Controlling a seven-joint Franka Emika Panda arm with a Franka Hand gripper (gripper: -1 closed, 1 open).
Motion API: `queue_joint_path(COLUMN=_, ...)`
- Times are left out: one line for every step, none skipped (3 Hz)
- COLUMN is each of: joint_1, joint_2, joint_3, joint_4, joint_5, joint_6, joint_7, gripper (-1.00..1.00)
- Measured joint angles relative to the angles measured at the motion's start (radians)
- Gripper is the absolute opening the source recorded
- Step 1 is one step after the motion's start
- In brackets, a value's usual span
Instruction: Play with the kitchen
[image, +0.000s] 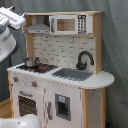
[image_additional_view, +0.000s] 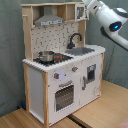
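Note:
The kitchen is a tall white and light-wood toy that shows in both exterior views. It has a grey hood, a microwave, a black faucet, a sink, and a windowed oven door. A small metal pot stands on the stovetop. My white arm reaches in high up. My gripper is at the kitchen's top shelf, beside the upper corner at the second exterior view's right. In the first exterior view the gripper hangs just left of the hood.
A grey curtain hangs behind the kitchen. The toy stands on a wooden surface. A white rounded part shows at the first exterior view's bottom left. The counter's rounded end sticks out past the sink.

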Motion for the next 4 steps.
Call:
queue_joint_path(joint_1=-0.038, joint_2=-0.044, joint_3=0.005, joint_4=0.005, joint_5=0.0, joint_6=-0.028, joint_7=0.093, gripper=1.0)
queue_joint_path(joint_1=-0.075, joint_2=-0.086, joint_3=0.01, joint_4=0.008, joint_5=0.0, joint_6=-0.056, joint_7=0.187, gripper=1.0)
queue_joint_path(joint_1=-0.108, joint_2=-0.122, joint_3=0.015, joint_4=0.01, joint_5=0.0, joint_6=-0.085, joint_7=0.279, gripper=1.0)
queue_joint_path(joint_1=-0.139, joint_2=-0.154, joint_3=0.022, joint_4=0.012, joint_5=0.0, joint_6=-0.119, joint_7=0.37, gripper=1.0)
